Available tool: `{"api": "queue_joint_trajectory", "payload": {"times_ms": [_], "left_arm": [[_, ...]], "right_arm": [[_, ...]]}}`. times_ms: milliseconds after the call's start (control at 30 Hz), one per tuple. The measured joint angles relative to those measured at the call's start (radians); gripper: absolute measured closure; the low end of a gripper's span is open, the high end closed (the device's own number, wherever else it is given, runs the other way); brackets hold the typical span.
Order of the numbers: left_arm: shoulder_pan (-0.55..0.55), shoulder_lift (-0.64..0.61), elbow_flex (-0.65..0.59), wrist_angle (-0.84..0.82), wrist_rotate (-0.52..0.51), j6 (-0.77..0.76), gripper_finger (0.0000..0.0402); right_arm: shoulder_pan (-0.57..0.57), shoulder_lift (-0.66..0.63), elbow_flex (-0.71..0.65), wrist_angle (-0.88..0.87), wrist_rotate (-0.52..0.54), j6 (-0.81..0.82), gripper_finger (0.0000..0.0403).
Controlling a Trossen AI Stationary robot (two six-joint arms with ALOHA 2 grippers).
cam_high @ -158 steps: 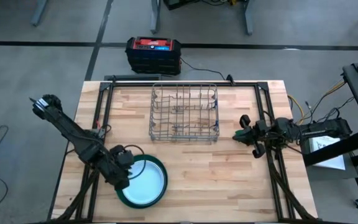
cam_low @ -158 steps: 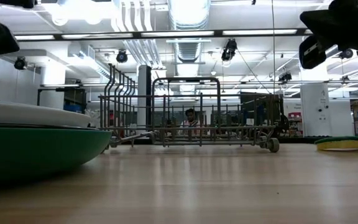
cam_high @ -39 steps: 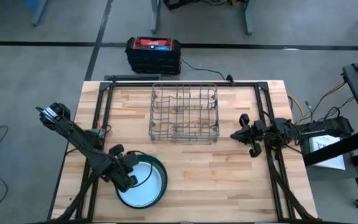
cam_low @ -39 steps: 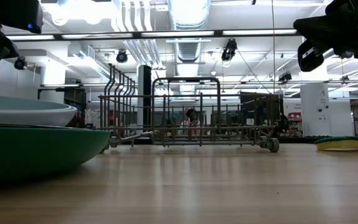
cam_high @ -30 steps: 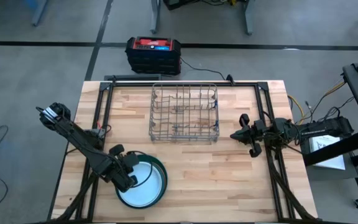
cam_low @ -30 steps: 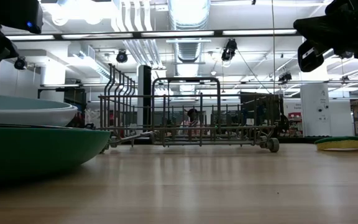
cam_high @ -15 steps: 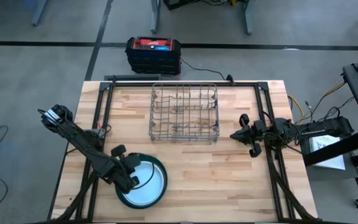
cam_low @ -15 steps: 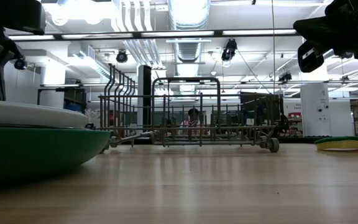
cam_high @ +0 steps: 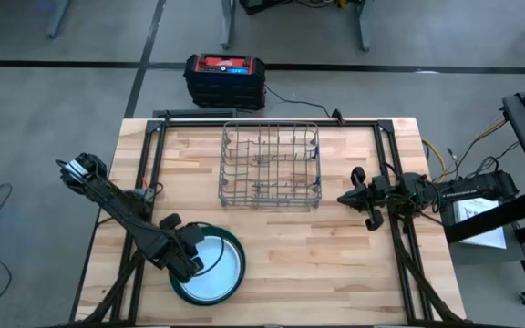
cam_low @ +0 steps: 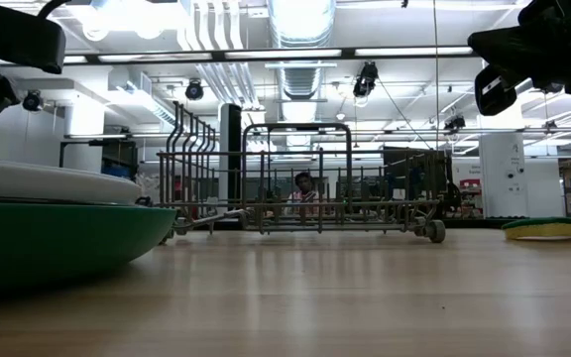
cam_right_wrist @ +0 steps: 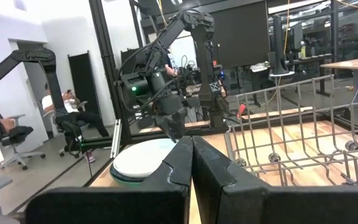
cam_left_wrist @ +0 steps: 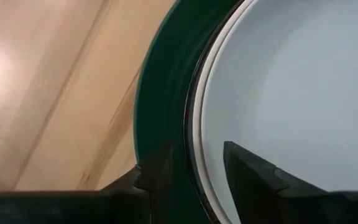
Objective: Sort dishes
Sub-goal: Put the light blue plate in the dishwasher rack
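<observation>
Dark green plate (cam_high: 231, 246) sits near your surface's (cam_high: 335, 264) front-left, with a pale blue plate (cam_high: 215, 267) stacked in it. Your left end effector (cam_high: 192, 261) is at the stack's left rim, fingers (cam_left_wrist: 160, 171) parted astride the pale plate's edge. Your right end effector (cam_high: 348, 198) hangs clenched just right of the wire rack (cam_high: 270, 167).

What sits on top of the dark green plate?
A pale blue plate lies on the dark green plate, a white rim under it. Plates deeper in the stack are covered.
</observation>
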Motion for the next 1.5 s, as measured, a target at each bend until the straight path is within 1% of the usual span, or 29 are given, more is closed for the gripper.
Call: {"api": "queue_joint_trajectory", "payload": {"times_ms": [633, 1500], "left_arm": [[0.0, 0.001, -0.017, 0.024, -0.001, 0.008, 0.0285], [-0.001, 0.001, -0.019, 0.024, -0.003, 0.028, 0.0287]], "right_arm": [[0.0, 0.0, 0.0, 0.0, 0.0, 0.0, 0.0403], [0.0, 0.0, 0.0, -0.008, 0.0, 0.0, 0.0403]]}}
